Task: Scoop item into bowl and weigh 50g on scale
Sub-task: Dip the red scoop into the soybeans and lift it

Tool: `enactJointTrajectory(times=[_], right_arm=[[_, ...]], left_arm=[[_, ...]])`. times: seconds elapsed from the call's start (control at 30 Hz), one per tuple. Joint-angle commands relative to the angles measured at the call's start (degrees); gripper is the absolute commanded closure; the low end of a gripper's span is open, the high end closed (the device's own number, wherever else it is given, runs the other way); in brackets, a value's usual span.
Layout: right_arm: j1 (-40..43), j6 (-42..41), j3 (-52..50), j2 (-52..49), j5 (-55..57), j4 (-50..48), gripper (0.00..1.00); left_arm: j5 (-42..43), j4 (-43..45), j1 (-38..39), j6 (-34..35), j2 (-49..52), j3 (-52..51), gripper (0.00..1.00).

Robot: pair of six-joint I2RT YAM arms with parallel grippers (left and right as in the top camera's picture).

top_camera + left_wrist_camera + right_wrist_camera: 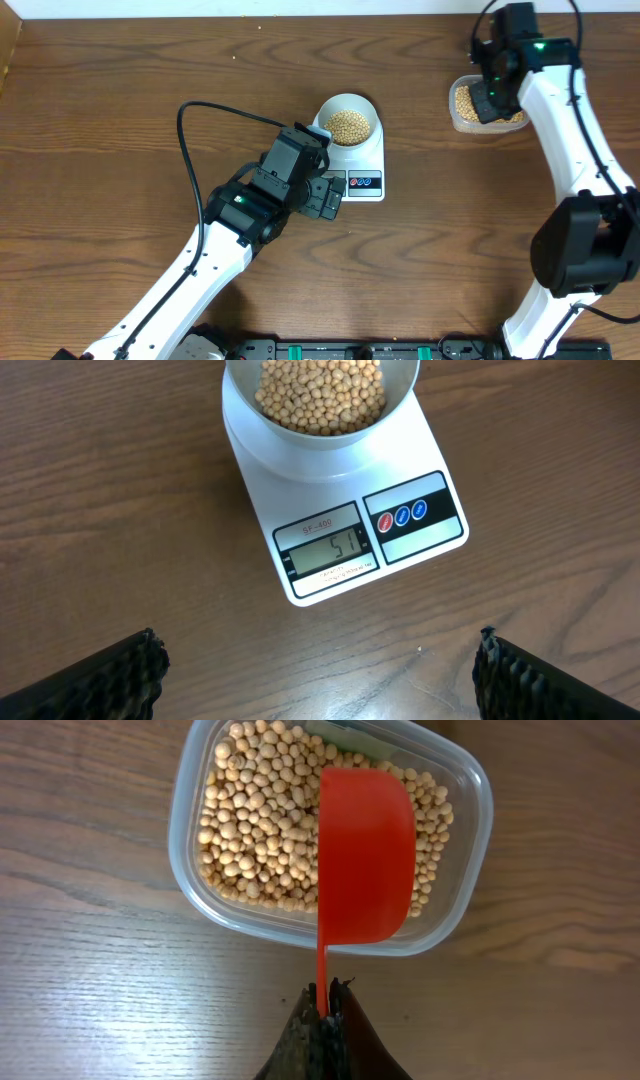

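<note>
Soybeans [320, 395]: one heap in the bowl [405, 405] on the scale [300, 485], the rest in the clear plastic tub [190, 870].

Right gripper [325, 1010] is clamped on the thin handle of the red scoop [365, 855], jaws pinched tight. The scoop cup sits over the tub's right half, above the beans there, and the handle crosses the tub's near rim. Right arm reaches from its base at the near right up to the far right of the table [120, 80], wrist over the tub.

Left gripper [318, 655] is spread wide and empty, fingers [120, 670] at either side of the wrist view. It sits over bare wood just off the scale's display end, not touching it. Left arm comes in diagonally from the near edge, wrist aimed at the scale.

Display [330, 550] reads 51, buttons [402, 515] right beside it. Bowl covers the scale's far end, about as wide as the platform.

Scale and tub are well apart with bare wood between them. Tub is nearer the far table edge than the scale. Wide open wood left of the scale and in front of it, apart from the left arm.
</note>
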State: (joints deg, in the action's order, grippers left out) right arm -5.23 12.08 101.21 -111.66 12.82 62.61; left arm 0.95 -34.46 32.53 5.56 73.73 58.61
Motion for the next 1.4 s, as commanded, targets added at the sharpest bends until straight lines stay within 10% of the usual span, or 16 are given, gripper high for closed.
enactJointTrajectory(times=[0.0,0.43,0.93,1.37], right_arm=[[-2.71,-2.69,0.79,1.20,7.98,0.07,0.98],[-1.64,-3.39,0.81,1.95,1.97,-0.31,0.99],[-1.62,7.04,0.79,9.62,-40.26,-6.29,0.99],[-2.27,9.01,0.79,9.38,-41.72,-5.60,0.99]], left_arm=[[-0.13,0.02,0.02,-0.57,-0.02,0.24,0.00],[-0.13,0.02,0.02,-0.57,-0.02,0.24,0.00],[-0.13,0.02,0.02,-0.55,-0.02,0.24,0.00],[-0.13,0.02,0.02,-0.55,-0.02,0.24,0.00]])
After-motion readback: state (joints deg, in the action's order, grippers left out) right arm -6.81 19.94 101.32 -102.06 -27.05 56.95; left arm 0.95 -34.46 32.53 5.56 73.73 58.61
